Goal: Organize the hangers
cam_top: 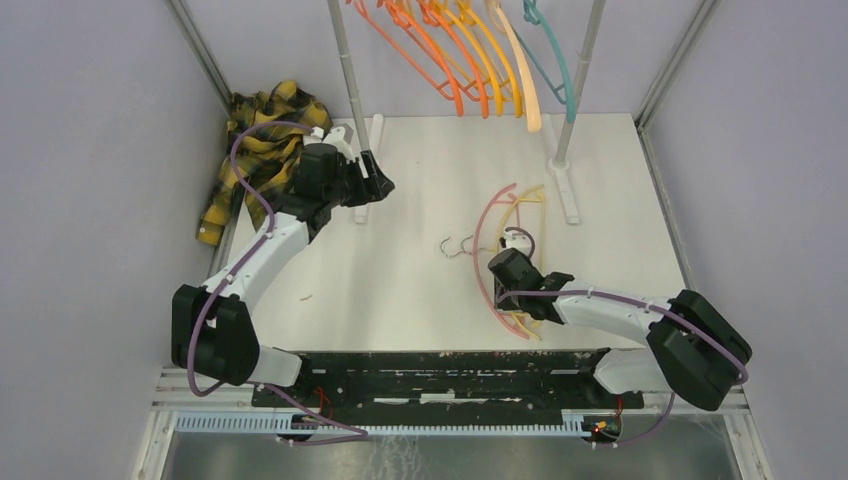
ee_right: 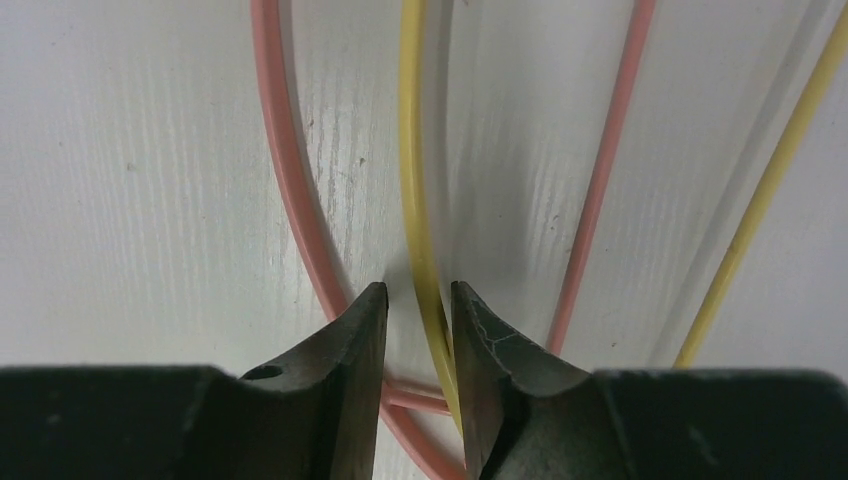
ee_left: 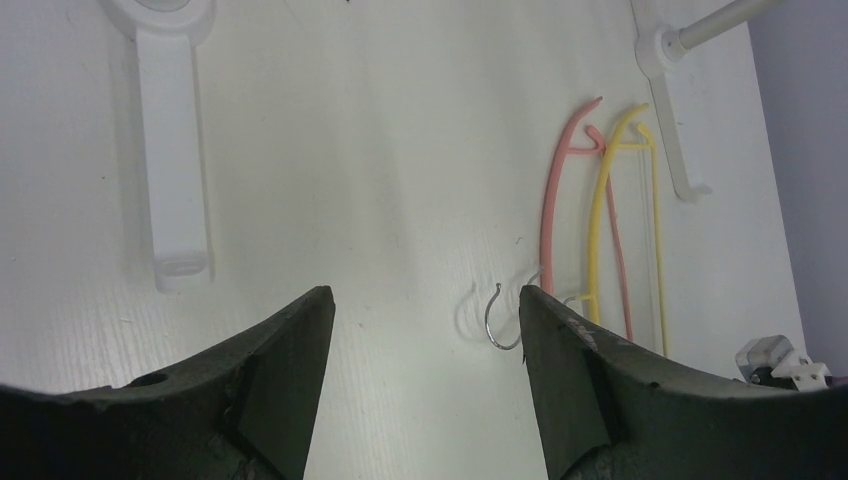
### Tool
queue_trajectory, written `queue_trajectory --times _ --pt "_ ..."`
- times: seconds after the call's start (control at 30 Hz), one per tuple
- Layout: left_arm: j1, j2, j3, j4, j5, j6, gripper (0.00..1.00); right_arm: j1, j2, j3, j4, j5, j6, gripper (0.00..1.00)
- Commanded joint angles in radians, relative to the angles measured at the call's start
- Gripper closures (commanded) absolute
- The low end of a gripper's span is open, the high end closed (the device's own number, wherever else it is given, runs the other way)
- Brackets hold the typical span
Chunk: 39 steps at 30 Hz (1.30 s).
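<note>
Right fingers (ee_right: 340, 380) standing slightly apart, straddling yellow hanger (ee_right: 415, 200) bar, gap showing on one side, not clamping. Pink hanger (ee_right: 285, 180) lying just beside, both flat on bench (ee_right: 120, 200). Right arm (cam_top: 610, 310) reaching low, wrist covering hangers' middle from above. Left fingers (ee_left: 270, 380) spreading wide, holding nothing, hovering over bench. Left arm (cam_top: 265, 245) stretching toward back of bench. Other hangers (cam_top: 470, 60) hanging at back, hooks cut off by frame edge.

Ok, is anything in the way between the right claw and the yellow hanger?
No, nothing visible. The right gripper has a finger on each side of the yellow hanger. The pink hanger lies close beside it, passing under the gripper.
</note>
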Motion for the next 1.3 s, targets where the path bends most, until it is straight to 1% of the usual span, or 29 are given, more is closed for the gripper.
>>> queue_trajectory --times 0.0,0.03,0.1,0.13,0.17,0.27,0.4,0.6,0.8,0.9,1.0,1.13,1.27 --pt "0.002 0.001 -0.014 0.054 0.01 -0.038 0.25 -0.004 -0.024 -0.039 0.011 0.003 0.057 0.64" --pt "0.002 0.001 -0.016 0.056 0.011 -0.039 0.25 -0.003 -0.033 -0.049 0.008 0.002 0.062 0.7" --pt "0.002 -0.001 -0.02 0.059 0.012 -0.041 0.25 -0.004 -0.062 -0.064 0.003 -0.002 0.065 0.91" --pt "0.002 -0.001 -0.021 0.059 0.011 -0.041 0.25 -0.004 -0.101 -0.069 -0.006 0.0 0.066 0.98" --pt "0.001 -0.003 -0.022 0.059 0.012 -0.041 0.25 -0.003 -0.127 -0.072 -0.015 0.0 0.067 1.0" --pt "0.001 -0.005 -0.021 0.055 0.01 -0.041 0.25 -0.003 -0.307 -0.065 -0.064 0.007 0.054 0.99" --pt "0.002 -0.014 -0.018 0.055 0.012 -0.042 0.25 -0.005 -0.498 0.013 -0.193 0.006 0.039 1.0" --pt "0.002 -0.035 -0.031 0.058 0.023 -0.053 0.25 -0.008 -0.678 0.15 -0.385 -0.04 0.06 0.99" --pt "0.002 -0.054 -0.035 0.058 0.025 -0.058 0.25 -0.009 -0.874 0.279 -0.561 -0.007 0.116 0.99" --pt "0.002 -0.061 -0.037 0.06 0.029 -0.064 0.25 -0.009 -0.912 0.383 -0.656 0.04 0.115 0.99" --pt "0.002 -0.063 -0.028 0.058 0.029 -0.064 0.26 -0.009 -0.93 0.489 -0.71 0.057 0.113 0.99" --pt "0.002 -0.051 -0.002 0.03 0.019 -0.052 0.27 -0.003 -0.913 0.621 -0.714 0.079 0.104 0.99" --pt "0.002 -0.037 0.025 0.015 0.025 -0.045 0.27 0.024 -0.839 0.763 -0.686 0.096 0.081 0.99"
